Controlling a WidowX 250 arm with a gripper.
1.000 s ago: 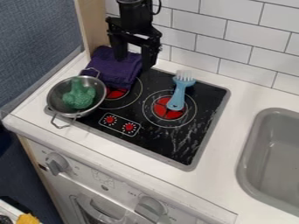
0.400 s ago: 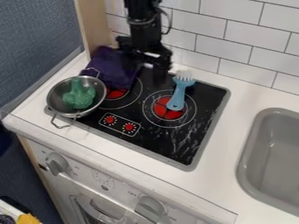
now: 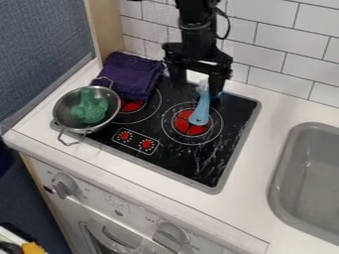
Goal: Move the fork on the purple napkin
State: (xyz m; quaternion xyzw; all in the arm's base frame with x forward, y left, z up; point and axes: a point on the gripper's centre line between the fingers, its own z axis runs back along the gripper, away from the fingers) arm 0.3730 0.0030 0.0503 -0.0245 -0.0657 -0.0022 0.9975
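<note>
As the gripper hung over the purple napkin a second ago, I now have it at the tined end of the fork, its fingers apart. The fork's handle rests on a red burner of the black stovetop, set in a white counter near a grey sink and white wall tiles

The napkin is rough, matt cloth, rumpled at the cooktop's upper left corner. The colander is shiny metal; the fork looks like smooth plastic. The cooktop is glossy, streaked toward its lower right edge.
</note>
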